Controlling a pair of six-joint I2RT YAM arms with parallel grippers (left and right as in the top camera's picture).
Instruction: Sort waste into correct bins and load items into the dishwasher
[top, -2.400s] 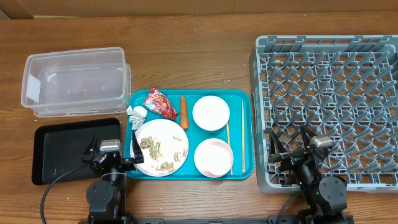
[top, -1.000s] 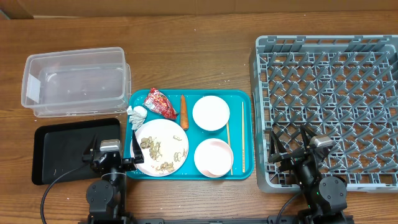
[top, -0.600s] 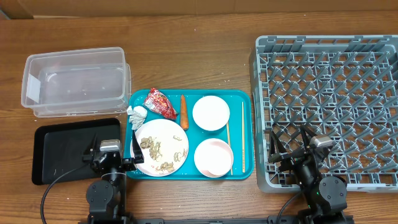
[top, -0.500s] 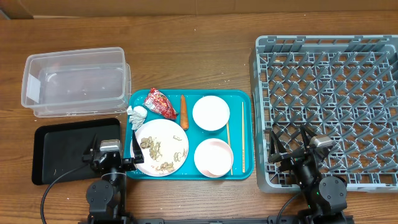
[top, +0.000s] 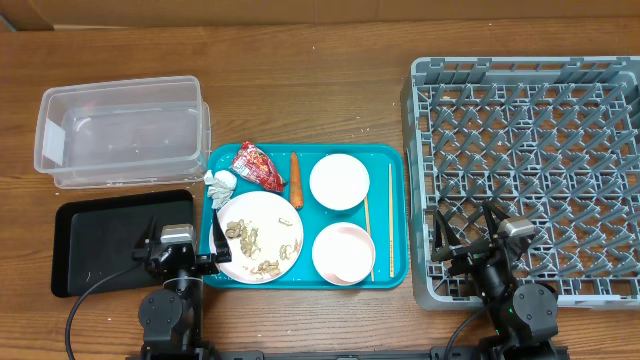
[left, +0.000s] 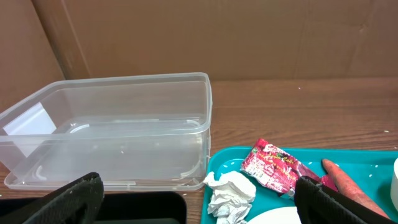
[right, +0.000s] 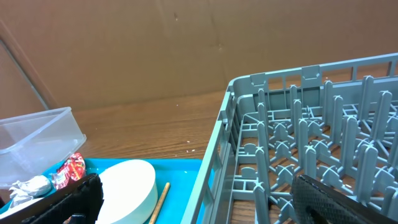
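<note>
On the teal tray (top: 390, 160) lie a red wrapper (top: 258, 165), a white tissue (top: 219, 183), an orange carrot (top: 295, 178), a white plate (top: 280, 212) with beige scraps (top: 262, 243), and two bowls (top: 339, 181) (top: 343, 252). The clear tub (top: 120, 130) and black tray (top: 100, 240) are at the left; the grey rack (top: 530, 170) is at the right. My left gripper (top: 180, 242) is open and empty over the black tray's right end. In its wrist view (left: 196, 199) the tissue (left: 230, 193) and wrapper (left: 277, 168) lie just ahead. My right gripper (top: 468, 240) (right: 199, 199) is open over the rack's front left corner.
Wooden chopsticks (top: 367, 235) (top: 390, 215) lie on the teal tray beside the bowls. Bare wooden table (top: 330, 90) stretches behind the tray, between tub and rack. A cardboard wall (left: 249, 37) stands at the back. No cup is in view.
</note>
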